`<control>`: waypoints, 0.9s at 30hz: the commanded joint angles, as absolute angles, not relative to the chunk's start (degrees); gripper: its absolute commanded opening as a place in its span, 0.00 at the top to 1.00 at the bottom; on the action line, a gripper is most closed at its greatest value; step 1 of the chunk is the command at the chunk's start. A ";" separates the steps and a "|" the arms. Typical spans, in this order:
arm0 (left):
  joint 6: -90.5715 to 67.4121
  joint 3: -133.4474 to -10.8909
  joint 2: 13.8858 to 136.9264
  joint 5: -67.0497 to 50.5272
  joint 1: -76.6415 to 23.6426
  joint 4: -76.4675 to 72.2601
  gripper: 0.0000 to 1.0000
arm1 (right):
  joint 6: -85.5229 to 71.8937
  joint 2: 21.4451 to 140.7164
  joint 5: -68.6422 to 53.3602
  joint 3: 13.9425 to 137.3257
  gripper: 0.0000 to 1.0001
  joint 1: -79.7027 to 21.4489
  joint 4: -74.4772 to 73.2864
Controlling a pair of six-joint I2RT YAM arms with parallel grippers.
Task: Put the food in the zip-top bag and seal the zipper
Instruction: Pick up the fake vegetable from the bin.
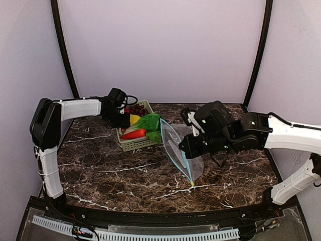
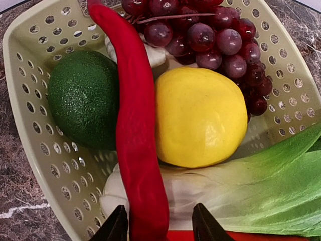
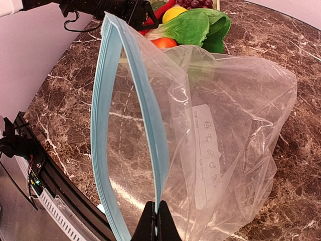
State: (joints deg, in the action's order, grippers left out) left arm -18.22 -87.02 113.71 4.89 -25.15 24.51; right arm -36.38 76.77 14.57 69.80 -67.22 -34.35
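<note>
The food lies in a pale green slotted basket [image 2: 30,60]. It is a long red chilli [image 2: 135,125], a yellow lemon [image 2: 200,118], purple grapes [image 2: 215,40], a dark green piece [image 2: 83,98], white garlic [image 2: 155,55] and leafy bok choy [image 2: 271,186]. My left gripper [image 2: 159,228] is open and straddles the chilli's near end, with a gap on the right side. My right gripper [image 3: 156,221] is shut on the light blue zipper [image 3: 150,115] of the clear zip-top bag [image 3: 235,110]. It holds the bag's mouth open and upright just right of the basket [image 1: 135,144].
The bag's yellowish slider tab [image 1: 192,185] hangs at the strip's near end, close to the marble tabletop [image 1: 100,170]. A second red piece [image 2: 251,236] lies in front of the bok choy. Black frame posts [image 1: 65,50] stand at the back corners.
</note>
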 commanded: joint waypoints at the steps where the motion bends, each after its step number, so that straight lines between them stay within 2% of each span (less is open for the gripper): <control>1: -17.64 -88.98 114.51 4.54 -25.31 25.98 0.56 | -35.65 77.08 14.75 70.30 1.00 -66.87 -32.72; 3: -17.15 -89.38 115.38 5.89 -25.31 26.71 0.57 | -35.46 77.23 14.68 70.42 1.00 -66.82 -32.71; 12: -18.64 -88.25 115.97 9.34 -25.26 28.06 0.72 | -34.55 76.33 13.29 70.37 1.00 -66.79 -31.55; 19: -21.68 -91.45 114.69 10.66 -25.31 35.91 0.84 | -35.53 78.01 13.64 79.67 1.00 -66.10 -37.25; 27: -19.84 -80.58 98.87 1.01 -25.39 25.56 0.85 | -34.70 75.92 19.10 76.81 1.00 -65.83 -36.83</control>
State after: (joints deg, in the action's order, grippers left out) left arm -20.64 -85.58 109.89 5.98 -25.61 29.32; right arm -35.46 77.08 15.46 79.61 -66.28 -36.71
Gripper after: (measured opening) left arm 0.208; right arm 0.006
